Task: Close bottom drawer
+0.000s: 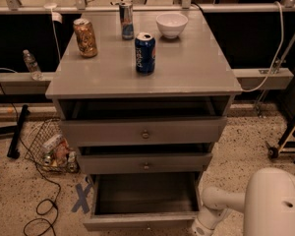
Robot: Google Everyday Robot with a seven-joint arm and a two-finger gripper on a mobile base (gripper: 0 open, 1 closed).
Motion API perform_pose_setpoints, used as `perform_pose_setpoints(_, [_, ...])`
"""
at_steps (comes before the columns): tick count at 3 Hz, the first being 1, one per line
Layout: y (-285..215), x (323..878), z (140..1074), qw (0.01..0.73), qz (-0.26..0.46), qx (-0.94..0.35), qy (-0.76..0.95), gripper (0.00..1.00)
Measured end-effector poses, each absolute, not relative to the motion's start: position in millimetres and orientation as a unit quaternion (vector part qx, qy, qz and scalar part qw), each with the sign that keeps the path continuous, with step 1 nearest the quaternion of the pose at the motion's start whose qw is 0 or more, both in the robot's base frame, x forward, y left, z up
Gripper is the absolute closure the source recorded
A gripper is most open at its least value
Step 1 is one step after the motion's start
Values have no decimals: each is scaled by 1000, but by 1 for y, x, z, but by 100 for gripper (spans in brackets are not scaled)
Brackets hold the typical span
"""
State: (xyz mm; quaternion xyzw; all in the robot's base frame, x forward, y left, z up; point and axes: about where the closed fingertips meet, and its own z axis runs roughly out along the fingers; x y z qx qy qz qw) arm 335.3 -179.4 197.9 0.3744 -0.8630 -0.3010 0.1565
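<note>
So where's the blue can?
The blue can sits upper middle of the camera view, on the cabinet top, right of the gold can. The pincer is out of view below the arm, bottom right.

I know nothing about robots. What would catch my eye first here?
A grey cabinet stands with all three drawers open. The bottom drawer is pulled out farthest, showing its dark inside. On top sit a blue can, a golden can, a slim can and a white bowl. At lower right the robot's white arm reaches down beside that drawer's right front corner, with its gripper out of view below the picture's edge.
</note>
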Motion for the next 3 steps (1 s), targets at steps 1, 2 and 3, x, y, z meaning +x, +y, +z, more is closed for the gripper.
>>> perform_pose_setpoints(1, [-171, 354, 192, 126, -303, 401, -855, 100])
perform_pose_setpoints(2, [-163, 373, 192, 78, -295, 428, -851, 100])
perform_pose_setpoints(3, [-157, 387, 188, 41, -266, 443, -855, 100])
